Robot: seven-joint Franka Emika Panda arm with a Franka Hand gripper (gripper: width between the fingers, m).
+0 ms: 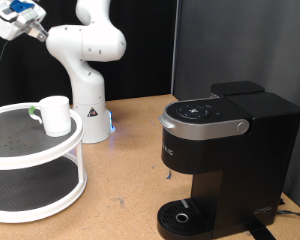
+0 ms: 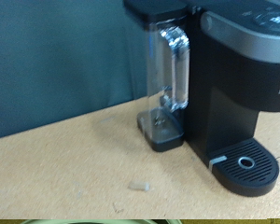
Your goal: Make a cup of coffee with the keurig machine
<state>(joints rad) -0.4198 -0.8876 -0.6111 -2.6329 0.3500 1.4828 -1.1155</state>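
The white cup (image 1: 55, 115) stands on the top tier of a round white two-tier shelf (image 1: 50, 150) at the exterior view's left. A green band shows on the cup's handle. The black keurig machine (image 1: 222, 150) stands at the right with its silver-grey lid shut and its round drip tray (image 1: 182, 215) bare. My gripper (image 1: 12, 22) is high in the top-left corner, above and well apart from the cup. The wrist view shows the machine (image 2: 233, 84), its clear water tank (image 2: 170, 75) and the drip tray (image 2: 245, 166), but none of my fingers.
The white arm base (image 1: 88, 115) stands behind the shelf on the wooden table (image 1: 130, 170). A small pale scrap (image 2: 138, 186) lies on the table in front of the machine. A dark curtain closes off the back.
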